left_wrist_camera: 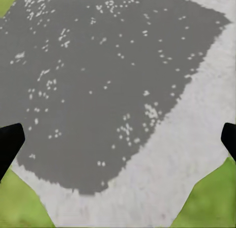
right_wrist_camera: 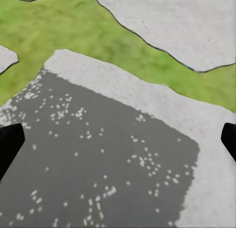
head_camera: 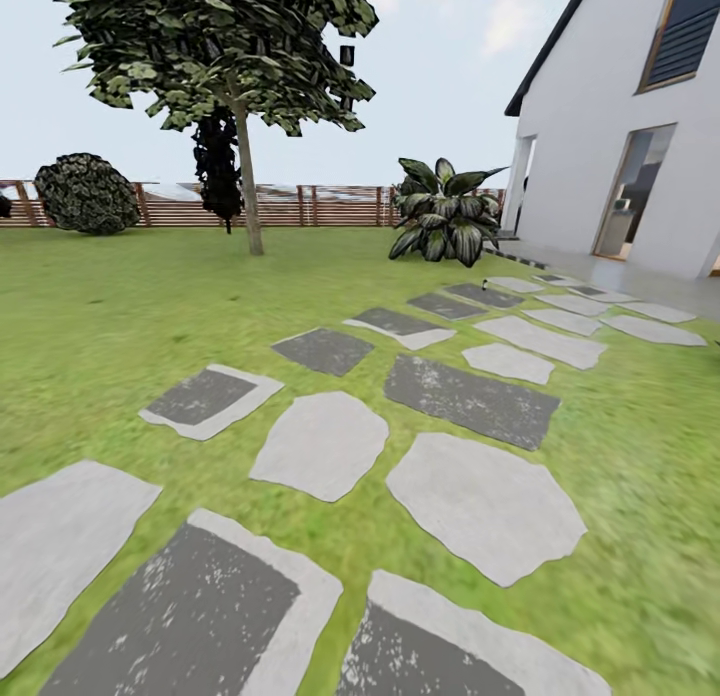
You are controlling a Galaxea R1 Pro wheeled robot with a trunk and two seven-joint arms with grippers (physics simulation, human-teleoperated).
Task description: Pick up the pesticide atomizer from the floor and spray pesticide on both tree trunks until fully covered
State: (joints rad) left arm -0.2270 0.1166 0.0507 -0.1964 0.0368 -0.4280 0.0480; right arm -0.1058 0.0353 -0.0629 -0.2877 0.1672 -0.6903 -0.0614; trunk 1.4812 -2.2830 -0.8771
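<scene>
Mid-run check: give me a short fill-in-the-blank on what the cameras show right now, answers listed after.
1. In the head view, one tree stands on the lawn in front of the wooden ____.
2. The broad-leaved shrub grows beside the white ____.
3. The left gripper hangs over a paving stone whose middle is dark ____.
4. The right gripper has its fingers spread wide and holds ____.

Missing words: fence; house; grey; nothing
</scene>
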